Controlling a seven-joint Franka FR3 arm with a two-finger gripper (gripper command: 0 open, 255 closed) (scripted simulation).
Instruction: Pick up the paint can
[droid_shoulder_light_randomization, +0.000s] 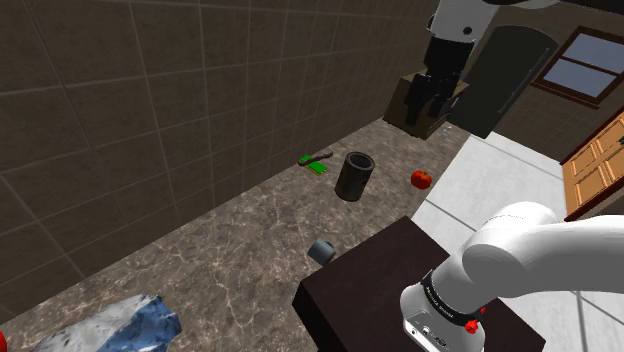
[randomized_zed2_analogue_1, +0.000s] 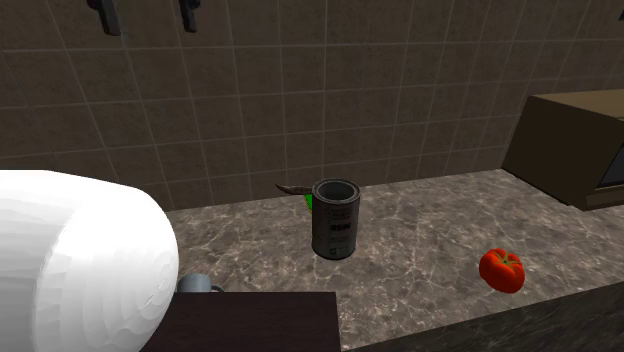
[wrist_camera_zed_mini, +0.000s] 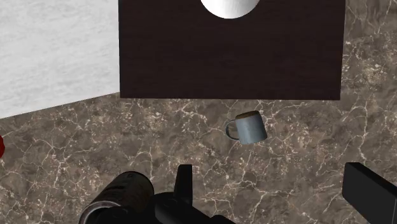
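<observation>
The paint can (droid_shoulder_light_randomization: 353, 176) is a dark open-topped cylinder standing upright on the marble counter (droid_shoulder_light_randomization: 230, 250). In the second exterior view the paint can (randomized_zed2_analogue_1: 335, 219) shows a label on its side. My black gripper (droid_shoulder_light_randomization: 432, 108) hangs high above the counter, up and to the right of the can in the shoulder view. Its two fingertips (randomized_zed2_analogue_1: 105, 15) enter at the top of the second exterior view, well apart, gripper (randomized_zed2_analogue_1: 147, 14) open and holding nothing. Looking straight down, the wrist view has the paint can (wrist_camera_zed_mini: 121, 200) off to one side of the gripper (wrist_camera_zed_mini: 277, 191), outside the fingers.
A grey mug (droid_shoulder_light_randomization: 322, 251) lies on its side by the dark stand (droid_shoulder_light_randomization: 380, 280). A red tomato (droid_shoulder_light_randomization: 421, 179) lies near the counter's edge beyond the can, and a green tool (droid_shoulder_light_randomization: 316, 163) by the tiled wall. A brown box (randomized_zed2_analogue_1: 575, 145) sits at the counter's far end; a blue-white cloth (droid_shoulder_light_randomization: 110, 328) lies nearest.
</observation>
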